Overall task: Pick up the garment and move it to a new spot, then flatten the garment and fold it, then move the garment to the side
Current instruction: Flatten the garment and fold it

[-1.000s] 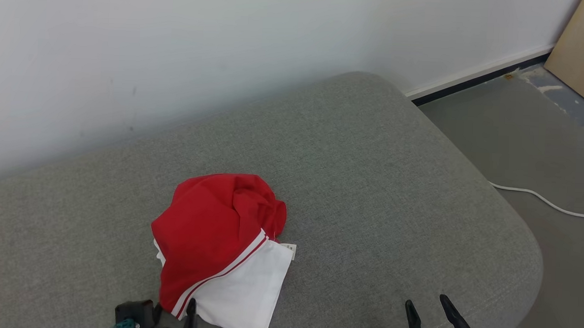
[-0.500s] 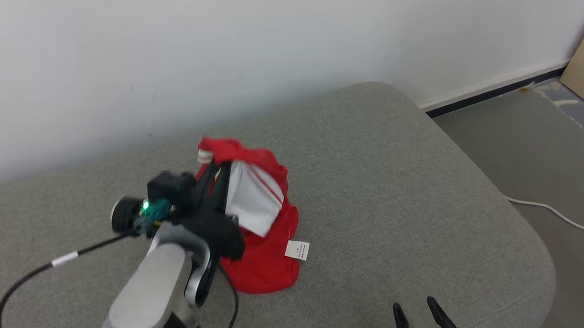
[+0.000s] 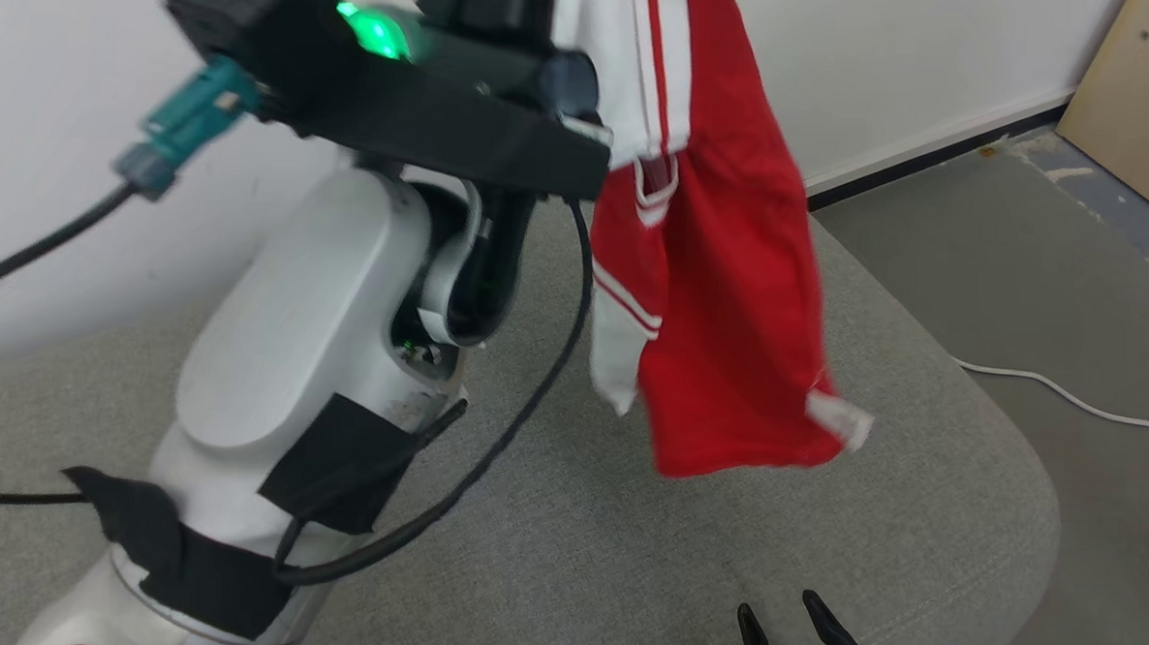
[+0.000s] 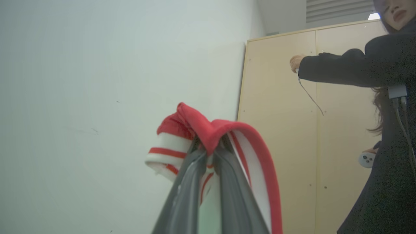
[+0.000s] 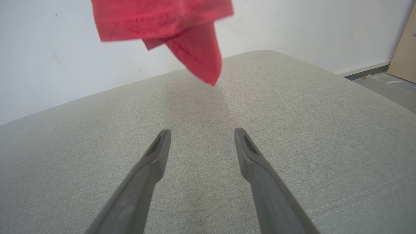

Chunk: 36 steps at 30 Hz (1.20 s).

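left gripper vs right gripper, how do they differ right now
The left gripper is shut on the garment; the right gripper is open and holds nothing. The left gripper is raised high, with the garment hanging clear of the cushion; the right gripper sits low, close to the cushion. Both have two long dark fingers.

Bright, even indoor light, garment (image 3: 731, 300) motion-blurred, faint shadow beneath it on the cushion (image 5: 97, 136)
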### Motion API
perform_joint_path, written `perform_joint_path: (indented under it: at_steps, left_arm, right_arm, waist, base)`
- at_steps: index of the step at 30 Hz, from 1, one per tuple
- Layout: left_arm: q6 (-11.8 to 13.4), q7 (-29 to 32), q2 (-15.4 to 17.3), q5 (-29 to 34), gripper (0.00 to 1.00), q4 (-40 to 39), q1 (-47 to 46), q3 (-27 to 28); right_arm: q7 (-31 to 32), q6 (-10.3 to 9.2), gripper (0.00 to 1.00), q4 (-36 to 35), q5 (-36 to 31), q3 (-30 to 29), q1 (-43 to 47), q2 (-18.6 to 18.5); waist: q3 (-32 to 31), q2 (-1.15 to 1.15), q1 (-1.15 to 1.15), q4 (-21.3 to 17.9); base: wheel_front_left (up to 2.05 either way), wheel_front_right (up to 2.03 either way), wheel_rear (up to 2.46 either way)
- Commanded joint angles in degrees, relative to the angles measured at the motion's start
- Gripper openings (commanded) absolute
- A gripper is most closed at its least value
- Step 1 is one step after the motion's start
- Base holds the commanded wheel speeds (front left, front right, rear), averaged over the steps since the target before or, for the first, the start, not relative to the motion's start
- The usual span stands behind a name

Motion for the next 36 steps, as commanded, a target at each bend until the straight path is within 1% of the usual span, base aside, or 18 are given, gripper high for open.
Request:
perform_joint_path:
  at_steps: [1, 2, 4, 7, 10, 12, 17, 22, 26, 27, 28, 29, 30, 33, 36]
  left_arm:
    - [0.81, -0.26, 0.19, 0.04, 0.00, -1.99, -0.42, 1.58]
    - [1.54, -0.22, 0.18, 0.65, 0.00, -3.24, 0.22, 2.70]
    - [2.91, -0.24, 0.17, 3.25, 0.00, -2.76, 3.01, 3.69]
    - [4.98, -0.14, 0.61, 4.14, 0.00, 3.72, 8.70, 3.35]
    - [6.47, 1.98, 2.21, 3.09, 0.00, 11.36, 15.29, 3.06]
    - [7.03, 3.32, 2.94, 1.83, 0.00, 15.56, 20.17, 3.04]
    - [8.18, 3.59, 5.36, -0.16, 0.00, 22.05, 27.80, 4.85]
    - [9.76, 2.60, 7.87, -0.73, 0.00, 24.03, 30.91, 6.62]
    - [11.82, 1.94, 9.80, -0.23, 0.00, 24.19, 32.72, 7.77]
    - [11.72, 2.50, 9.98, 0.01, 0.00, 24.14, 33.10, 7.34]
    - [11.59, 2.33, 10.37, 0.43, 0.92, 23.86, 33.27, 6.99]
    - [11.80, 2.39, 10.68, 0.45, 1.00, 24.03, 33.63, 6.92]
    - [11.36, 2.60, 10.85, 0.82, 1.00, 24.11, 34.08, 6.37]
    - [11.09, 2.29, 11.13, 1.84, 1.00, 24.34, 35.48, 5.06]
    - [10.66, 2.26, 11.91, 2.71, 1.00, 24.74, 37.63, 3.79]
  right_arm:
    - [-0.32, -0.12, 1.00, 0.08, 0.11, 0.06, -0.15, 0.14]
    - [-0.32, -0.11, 1.00, 0.21, 0.15, 0.26, -0.12, 0.06]
    - [-0.34, -0.12, 1.00, 0.39, 0.23, 0.48, -0.09, -0.22]
    - [-0.33, -0.12, 1.00, 0.06, 0.35, 0.05, 0.65, -0.48]
    - [-0.25, -0.12, 1.00, -0.28, 0.20, 0.10, 1.07, -0.58]
    - [-0.23, -0.12, 1.00, -0.60, 0.22, -0.12, 1.38, -0.67]
    - [-0.22, -0.12, 1.00, -0.93, 0.24, 0.36, 2.09, -0.79]
    - [-0.08, -0.12, 1.00, -1.31, 0.39, 0.73, 2.31, -0.76]
    - [0.10, -0.12, 1.00, -1.43, 0.50, 1.05, 2.56, -0.85]
    - [0.21, -0.12, 1.00, -1.49, 0.58, 1.16, 2.53, -0.94]
    - [0.29, -0.11, 1.00, -1.58, 0.65, 1.26, 2.43, -1.06]
    - [0.49, -0.12, 1.00, -1.78, 0.65, 1.29, 2.25, -1.27]
    - [0.72, -0.12, 1.00, -2.00, 0.64, 1.26, 2.06, -1.55]
    - [1.98, -0.12, 1.00, -2.61, 0.92, 0.83, 1.28, -2.26]
    - [5.84, -0.12, 1.00, -2.96, 0.59, 0.19, 0.31, -3.04]
  waist:
    - [0.14, 0.00, 0.00, 0.12]
    - [0.06, 0.00, 0.00, 0.35]
    - [-0.22, 0.00, 0.00, 1.36]
    - [-0.45, 0.00, 0.00, 4.52]
    - [-0.74, 0.00, 0.00, 8.12]
    - [-0.74, 0.00, 0.00, 10.58]
    - [-0.79, 0.00, 0.00, 15.63]
    - [-1.07, 0.00, 0.00, 18.74]
    - [-1.40, 0.00, 0.00, 19.40]
    - [-1.47, 0.00, 0.00, 19.43]
    - [-1.50, 0.00, 0.00, 19.41]
    - [-1.53, 0.00, 0.00, 19.35]
    - [-1.56, 0.00, 0.00, 19.24]
    - [-1.67, 0.00, 0.00, 18.69]
    - [-1.68, 0.00, 0.00, 18.14]
  base:
    - [0.00, 0.00, 0.00]
    - [0.00, 0.00, 0.00]
    - [0.00, 0.00, 0.00]
    - [0.00, 0.00, 0.00]
    - [0.00, 0.00, 0.00]
    - [0.00, 0.00, 0.00]
    - [0.00, 0.00, 0.00]
    - [0.00, 0.00, 0.00]
    - [0.00, 0.00, 0.00]
    - [0.00, 0.00, 0.00]
    - [0.00, 0.00, 0.00]
    - [0.00, 0.00, 0.00]
    - [0.00, 0.00, 0.00]
    - [0.00, 0.00, 0.00]
    - [0.00, 0.00, 0.00]
